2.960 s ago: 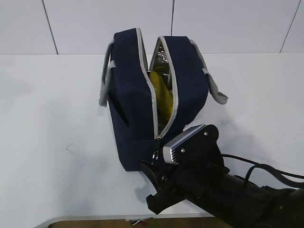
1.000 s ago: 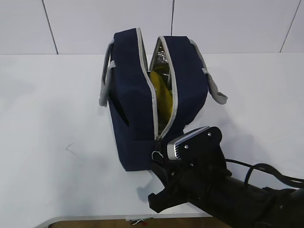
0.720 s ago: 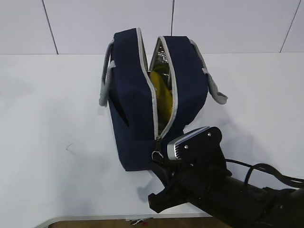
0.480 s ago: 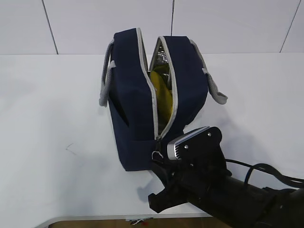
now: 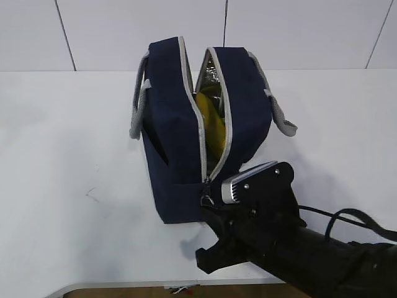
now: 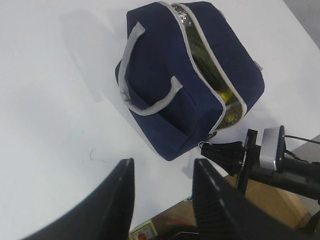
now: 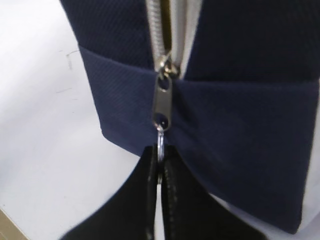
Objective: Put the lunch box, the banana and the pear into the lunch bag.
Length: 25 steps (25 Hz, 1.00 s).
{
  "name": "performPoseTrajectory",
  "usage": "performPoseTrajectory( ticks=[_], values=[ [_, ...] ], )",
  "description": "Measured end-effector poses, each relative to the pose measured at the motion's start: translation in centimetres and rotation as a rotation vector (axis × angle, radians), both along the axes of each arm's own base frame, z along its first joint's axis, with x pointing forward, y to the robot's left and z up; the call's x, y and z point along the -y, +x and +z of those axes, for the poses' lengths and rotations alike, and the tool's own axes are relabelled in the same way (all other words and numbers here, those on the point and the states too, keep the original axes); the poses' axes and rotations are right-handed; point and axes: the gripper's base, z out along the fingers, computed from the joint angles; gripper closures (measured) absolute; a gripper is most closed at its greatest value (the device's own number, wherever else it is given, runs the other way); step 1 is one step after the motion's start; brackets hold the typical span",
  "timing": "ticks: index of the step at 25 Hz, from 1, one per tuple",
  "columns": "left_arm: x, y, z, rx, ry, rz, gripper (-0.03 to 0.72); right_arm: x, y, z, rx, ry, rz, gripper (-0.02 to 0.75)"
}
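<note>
- The right gripper (image 7: 161, 172) has just pinched shut: a second ago its jaws stood slightly apart around the ring pull (image 7: 161, 145), and now they are clamped on it, the ring caught between the two black tips.
- In the exterior view that arm has shifted a little toward the lunch bag (image 5: 180, 143), and the zipper tab (image 7: 164, 105) now hangs straight between slider and jaws.
- The lunch bag stands upright on the white counter (image 5: 68, 143), its grey zipper parted along the top and down the near end.
- Yellow fruit, apparently the banana (image 5: 212, 127), shows through the gap against the silver lining; the pear and the lunch box cannot be made out from here, and none lies out on the counter.
- The left gripper (image 6: 162, 200) hovers well clear above the counter, jaws about half open and holding nothing.
- Judged from this, the packing looks done and the fresh grip on the ring pull prepares the zipper to be drawn closed.
</note>
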Motion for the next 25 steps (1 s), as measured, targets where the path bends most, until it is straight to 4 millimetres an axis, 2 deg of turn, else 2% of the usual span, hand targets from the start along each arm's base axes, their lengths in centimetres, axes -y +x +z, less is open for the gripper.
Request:
performPoseTrajectory(
  ticks=[9, 15, 21, 25],
  values=[
    [0.0, 0.0, 0.0, 0.0, 0.0, 0.0, 0.42, 0.6, -1.0, 4.5, -0.025, 0.036, 0.015, 0.725],
    [0.0, 0.0, 0.0, 0.0, 0.0, 0.0, 0.421, 1.1, -2.0, 6.3, -0.096, 0.015, 0.036, 0.725],
    [0.0, 0.0, 0.0, 0.0, 0.0, 0.0, 0.421, 0.4, -1.9, 9.1, -0.176, -0.009, 0.071, 0.725],
    [0.1, 0.4, -1.8, -0.065, 0.011, 0.0, 0.423, -0.7, -1.4, 11.3, -0.251, -0.057, 0.11, 0.725]
  ],
)
